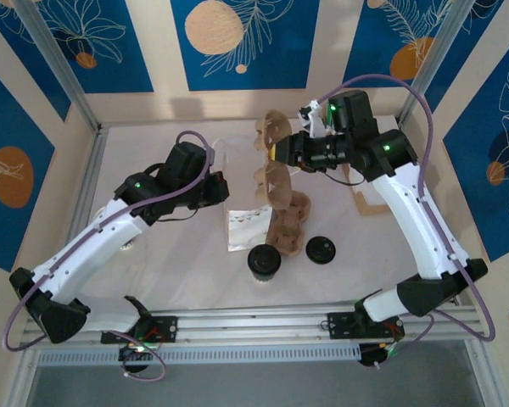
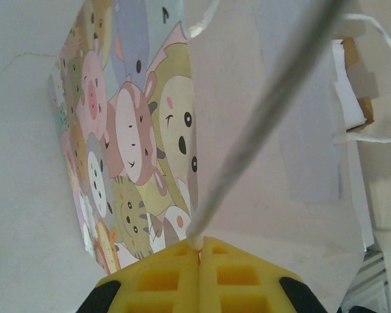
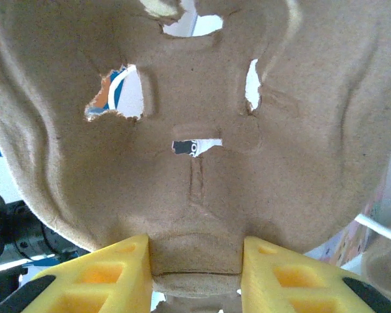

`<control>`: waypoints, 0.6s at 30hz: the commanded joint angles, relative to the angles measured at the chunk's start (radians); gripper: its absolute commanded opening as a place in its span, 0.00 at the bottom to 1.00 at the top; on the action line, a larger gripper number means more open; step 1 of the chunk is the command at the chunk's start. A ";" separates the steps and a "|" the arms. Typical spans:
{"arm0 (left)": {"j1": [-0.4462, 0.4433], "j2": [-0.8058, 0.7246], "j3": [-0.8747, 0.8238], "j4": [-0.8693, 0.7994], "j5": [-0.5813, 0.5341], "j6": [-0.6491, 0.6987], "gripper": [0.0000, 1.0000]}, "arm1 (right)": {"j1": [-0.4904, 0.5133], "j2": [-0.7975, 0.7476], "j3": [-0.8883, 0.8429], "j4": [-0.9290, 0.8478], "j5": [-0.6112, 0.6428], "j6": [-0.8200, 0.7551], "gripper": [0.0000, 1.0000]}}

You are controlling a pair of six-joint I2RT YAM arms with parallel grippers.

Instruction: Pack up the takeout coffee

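So, take the pulp cup carrier (image 1: 282, 199) as your marker: it sits mid-table, and a second one is held up in the air beyond it. The takeout coffee (image 1: 264, 259), black lid on, stands upright just off the carrier's near end, on its left side. You cannot tell from above whether the two touch. A loose black lid (image 1: 321, 249) lies flat just off the carrier's near right corner, apart from the coffee.

Your open room is the bare table (image 1: 170, 271) left of the carrier and nearer than the left forearm, plus a strip between the coffee and the near rail (image 1: 254, 326). Right of the carrier, a narrower stretch runs to the right forearm.

The right arm bends in from the right and turns its wrist towards the second carrier. The right gripper (image 1: 280, 153) (image 3: 194, 241) is clamped on that carrier's rim, a yellow finger on each side of the pulp edge.

The left arm reaches out well above the table, its wrist left of both carriers. The left gripper (image 2: 200, 244) is pinched tight on the white string handle (image 2: 247, 130) of a cartoon-animal paper bag (image 2: 137, 150).
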 commanded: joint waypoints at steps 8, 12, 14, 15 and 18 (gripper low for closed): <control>-0.012 -0.061 -0.074 0.058 0.024 -0.016 0.11 | 0.051 0.099 0.084 0.033 0.063 0.036 0.37; -0.009 -0.083 -0.091 0.057 0.005 -0.008 0.21 | 0.071 0.140 0.113 0.039 0.079 0.047 0.36; -0.008 -0.101 -0.097 0.056 -0.006 -0.002 0.28 | 0.081 0.158 0.130 0.038 0.093 0.050 0.36; -0.008 -0.109 -0.099 0.055 -0.011 -0.002 0.31 | 0.083 0.164 0.134 0.038 0.097 0.051 0.36; -0.005 -0.138 -0.107 0.050 -0.027 0.004 0.40 | 0.088 0.177 0.144 0.044 0.111 0.061 0.36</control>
